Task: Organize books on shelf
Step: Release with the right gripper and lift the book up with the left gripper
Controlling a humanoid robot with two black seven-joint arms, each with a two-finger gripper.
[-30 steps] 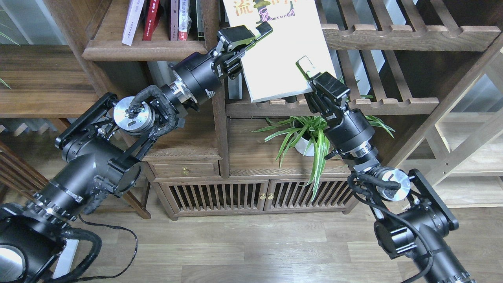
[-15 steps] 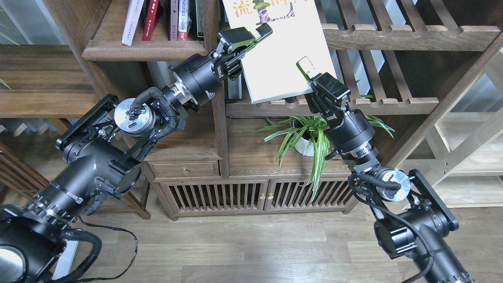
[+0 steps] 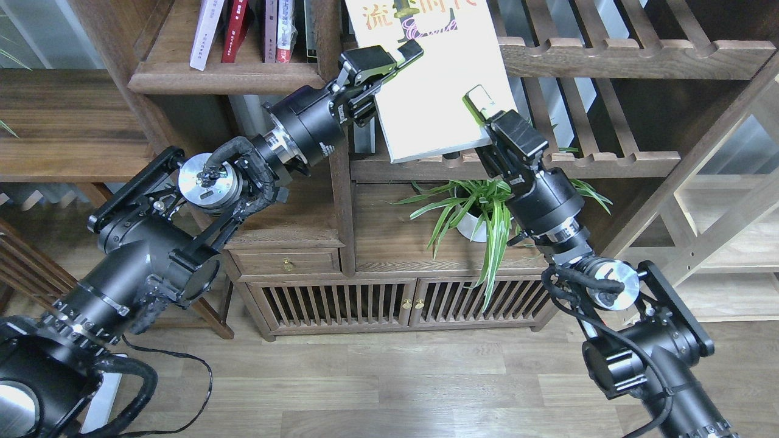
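A large pale cream book [image 3: 432,91] with a yellow title is held tilted in front of the slatted rack. Its lower corner is close to the rack's front rail. My left gripper [image 3: 405,55] is shut on the book's left edge. My right gripper [image 3: 481,108] is open at its lower right edge. The dark-brown shelf [image 3: 225,79] is at the upper left. A white-lavender book [image 3: 204,30], a red book [image 3: 234,27] and a few others stand on it. It lies left of both grippers, beyond a vertical post [image 3: 341,201].
Slatted racks [image 3: 608,55] with scalloped rails stand behind and to the right of the book. A potted spider plant [image 3: 468,219] sits below my right gripper on a low cabinet [image 3: 365,304]. Pale wood shelving [image 3: 730,231] is at the far right.
Both grippers and the book have barely moved. My right gripper has opened.
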